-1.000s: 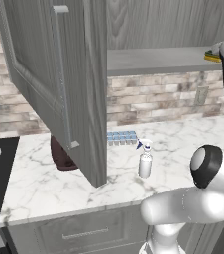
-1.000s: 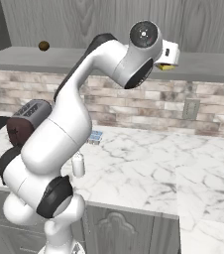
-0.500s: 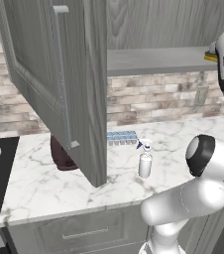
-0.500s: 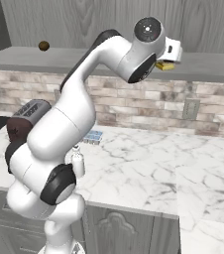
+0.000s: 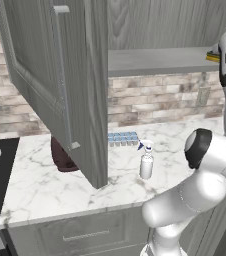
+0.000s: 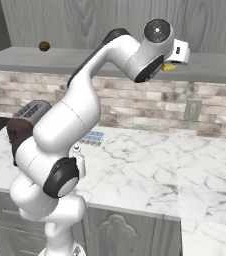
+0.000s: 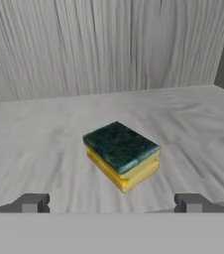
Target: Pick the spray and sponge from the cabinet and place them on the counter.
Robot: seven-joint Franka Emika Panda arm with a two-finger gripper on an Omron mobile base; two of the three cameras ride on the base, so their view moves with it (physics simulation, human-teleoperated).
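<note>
Claw (image 7: 111,203) is spread wide before the sponge (image 7: 122,155) on the cabinet shelf (image 7: 44,144); grip its soft, light sides gently.

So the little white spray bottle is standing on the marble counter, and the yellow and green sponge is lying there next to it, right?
Not quite. The small white spray bottle does stand on the white marble counter, but the yellow sponge with the dark green top lies on the grey cabinet shelf, as the hand view shows.
</note>
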